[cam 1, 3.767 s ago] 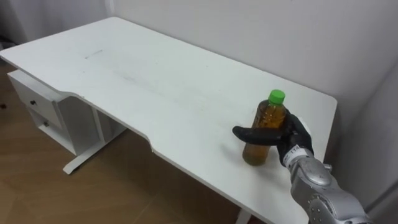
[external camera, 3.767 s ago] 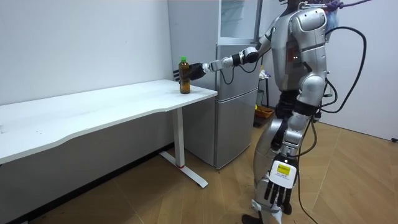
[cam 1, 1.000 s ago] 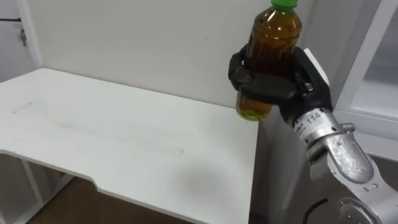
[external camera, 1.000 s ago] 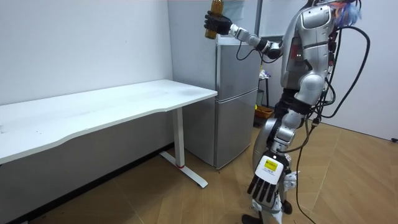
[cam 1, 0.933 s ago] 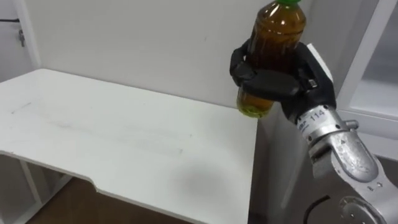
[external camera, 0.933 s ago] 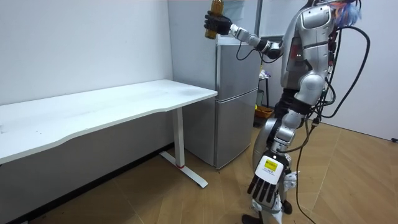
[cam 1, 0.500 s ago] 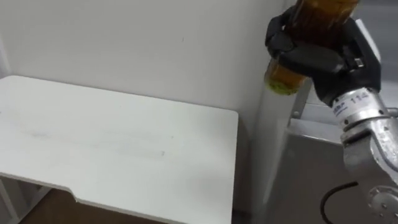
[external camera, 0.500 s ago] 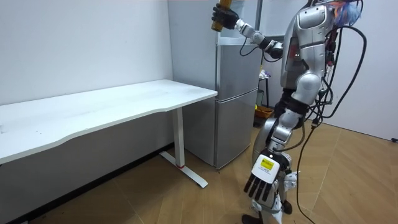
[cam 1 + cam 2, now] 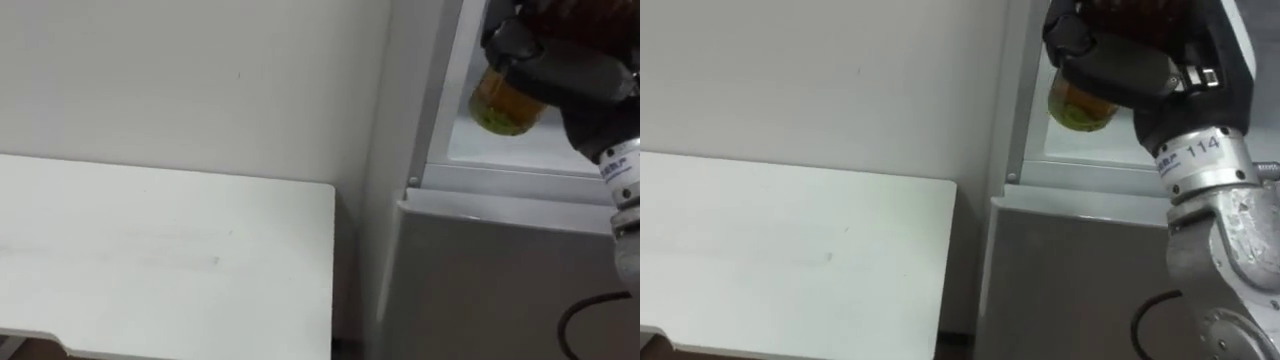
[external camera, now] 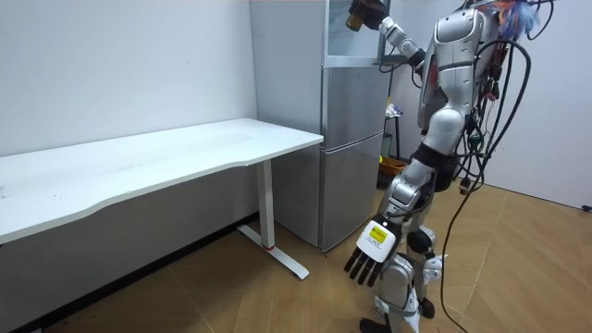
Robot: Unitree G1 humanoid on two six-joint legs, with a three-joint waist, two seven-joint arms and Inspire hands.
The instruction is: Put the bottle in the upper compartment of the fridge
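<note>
An amber bottle (image 9: 505,100) is tilted in my right hand (image 9: 562,72), whose dark fingers and thumb are curled round its body. Its lower end (image 9: 1081,106) sits at the mouth of the open upper compartment (image 9: 520,150) of the silver fridge (image 10: 351,139); its cap is cut off by the top edge of the eye views. In the room view the bottle (image 10: 356,17) is held high in front of that compartment, and my left hand (image 10: 363,266) hangs open by my side, low near the floor. I stand close to the fridge.
The fridge's lower door (image 9: 1080,270) is closed below the bottle. A long white table (image 9: 150,270) stands against the wall to the fridge's left, its end close to the fridge's side. Wooden floor (image 10: 518,259) stretches behind me.
My right hand has carried the bottle up and to the right, from above the table's end to the open upper fridge compartment. The eye views have swung right toward the fridge.
</note>
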